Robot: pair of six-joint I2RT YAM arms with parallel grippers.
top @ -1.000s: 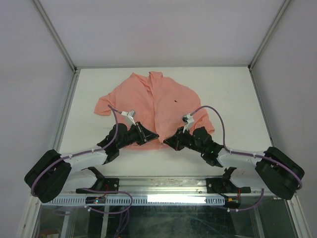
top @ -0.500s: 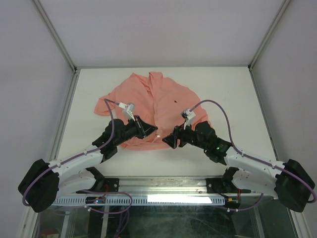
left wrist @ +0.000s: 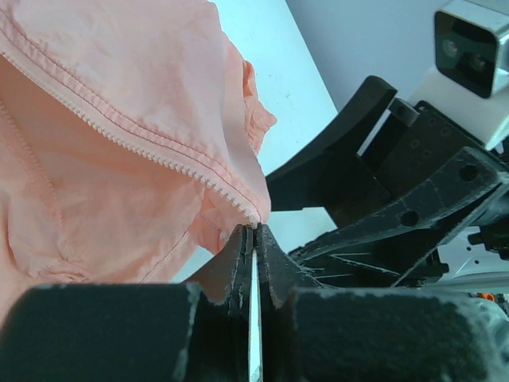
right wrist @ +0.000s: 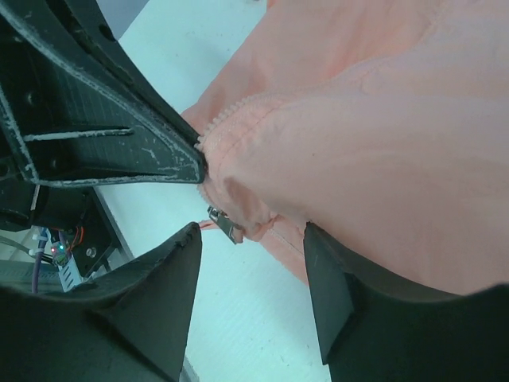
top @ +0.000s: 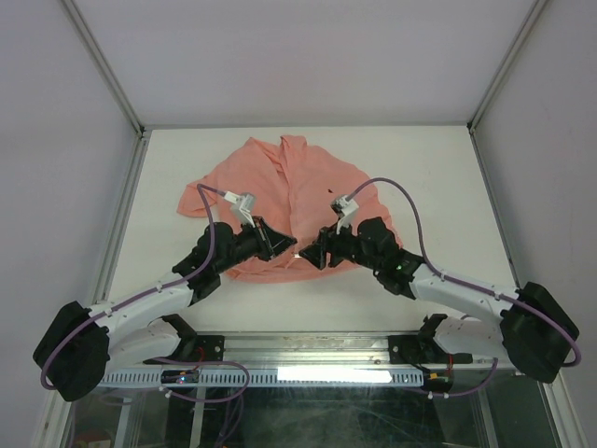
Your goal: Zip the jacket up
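Pinching the zipper tape (left wrist: pixel 159 155) at the near hem of the jacket (top: pixel 289 201), which is lying limp and wrinkled on the table (top: pixel 429 187), the left gripper (left wrist: pixel 253 232) is clenching thin, yielding fabric while the right gripper (right wrist: pixel 250 239) is gaping around the small zipper pull (right wrist: pixel 225 223), likely the firmest hold.

Salmon-pink jacket (top: pixel 312 182) on white table (top: pixel 448 168)

text: none legible | jacket (top: pixel 280 187) | chest mark (top: pixel 331 192): dark speck, too small to read

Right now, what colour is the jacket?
Salmon pink all over; the jacket shows best in the top external view.
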